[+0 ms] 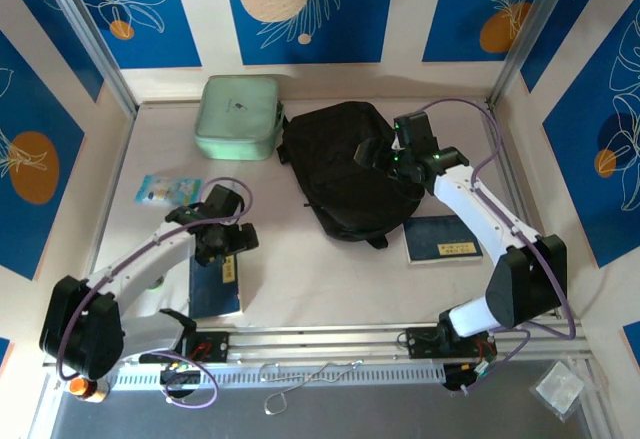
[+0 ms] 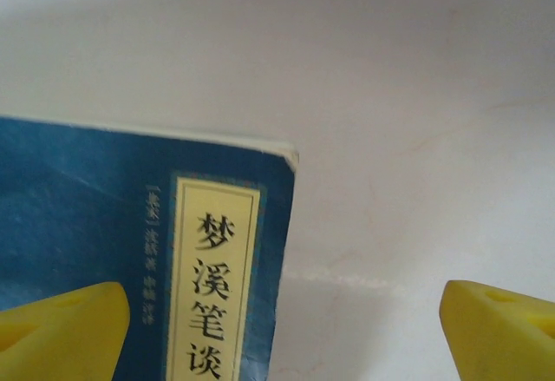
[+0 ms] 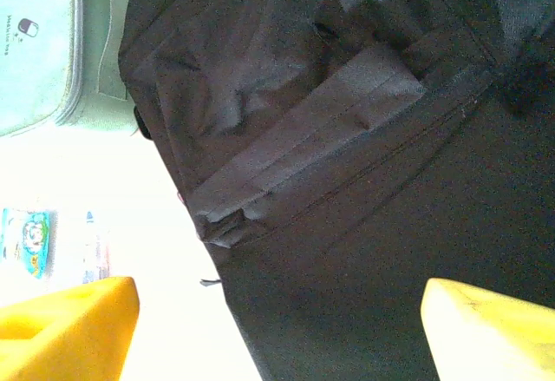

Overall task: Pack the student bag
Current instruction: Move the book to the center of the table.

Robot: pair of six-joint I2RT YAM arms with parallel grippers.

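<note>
Bag (image 1: 340,184) lying flat mid-table, right beneath the right gripper (image 3: 277,329). Its yellow fingers (image 3: 69,329) are spread wide over the black fabric, gripping nothing. Mint case (image 1: 238,117) sits off to that gripper's left, just beside the bag. Left gripper (image 2: 282,329) now: jaws wide apart too, empty, poised above the corner of a blue book (image 2: 87,225). Second blue book (image 1: 445,239) lies nearer the table's front edge than the right gripper, under its arm.

Large black fabric backpack (image 1: 345,174) lying flat on the white tabletop (image 1: 320,279).
It sits centre-rear, slack and crumpled, its cloth creased in folds, a strap end poking from its near edge.
</note>
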